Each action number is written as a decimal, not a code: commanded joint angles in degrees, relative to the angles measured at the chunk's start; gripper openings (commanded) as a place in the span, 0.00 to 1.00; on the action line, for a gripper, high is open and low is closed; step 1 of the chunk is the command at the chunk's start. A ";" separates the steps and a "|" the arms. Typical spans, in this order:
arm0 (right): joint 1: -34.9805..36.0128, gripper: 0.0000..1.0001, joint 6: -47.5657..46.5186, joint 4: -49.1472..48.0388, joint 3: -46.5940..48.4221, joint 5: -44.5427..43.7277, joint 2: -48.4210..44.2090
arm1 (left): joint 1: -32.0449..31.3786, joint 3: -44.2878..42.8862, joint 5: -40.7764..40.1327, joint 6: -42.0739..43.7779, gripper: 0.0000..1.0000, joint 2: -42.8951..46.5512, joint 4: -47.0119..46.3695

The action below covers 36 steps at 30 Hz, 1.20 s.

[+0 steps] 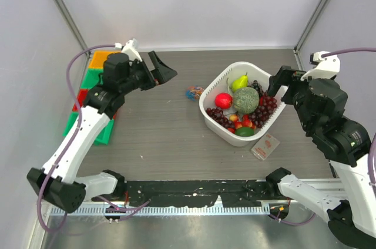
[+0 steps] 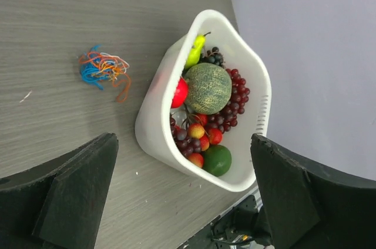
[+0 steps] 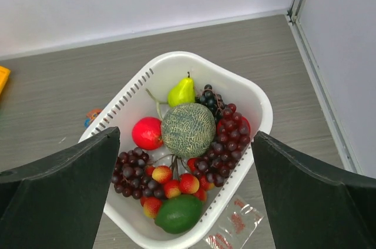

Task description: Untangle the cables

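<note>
Hovering above the far-left part of the tabletop (image 1: 155,137), my left end effector (image 1: 166,74) has its two fingers spread wide apart and grips nothing. My right end effector (image 1: 276,87) hangs at the right side of the white basket (image 1: 234,66), its fingers likewise parted and empty.

The cables (image 1: 194,92) lie on the bare tabletop as a small clump of blue, orange and pale strands, just beside the basket's left wall and apart from it. They sit between my left end effector and the basket, and neither end effector touches them. My left wrist view shows the clump loosely knotted, with one orange loop trailing out toward the basket. From my right wrist, only a scrap of it peeks past the basket's rim.

Inside the basket rest a netted green melon (image 1: 245,100), a yellow-green pear (image 1: 239,81), a red apple (image 1: 223,100), dark grapes (image 1: 267,108), some small red and yellow fruits, and a lime (image 1: 244,131). A clear plastic packet (image 1: 265,146) lies flat on the tabletop just beside the basket's near corner. Green, orange and red bins (image 1: 94,78) stand along the left edge.
</note>
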<state>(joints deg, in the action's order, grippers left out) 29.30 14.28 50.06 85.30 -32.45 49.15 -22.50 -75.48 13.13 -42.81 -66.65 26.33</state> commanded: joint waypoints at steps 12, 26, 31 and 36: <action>0.14 0.99 2.77 -6.82 -8.74 10.83 -10.12 | -1.84 9.91 -9.68 -23.79 1.00 -20.87 -22.45; 0.15 0.99 -0.13 -6.12 -9.80 8.71 -13.46 | -2.28 4.13 -9.79 -43.06 1.00 -44.68 -28.79; 0.14 0.99 0.92 -6.03 -10.68 11.17 -13.46 | -3.60 0.08 -8.82 -43.50 0.89 -50.06 -30.46; 0.14 0.99 2.41 -6.21 -11.90 15.30 -12.32 | -3.78 4.28 -6.98 -42.80 0.32 -49.63 -35.72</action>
<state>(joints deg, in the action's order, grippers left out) 29.30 15.44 46.28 73.97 -20.91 35.99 -25.93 -73.65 4.10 -86.00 -116.64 -3.44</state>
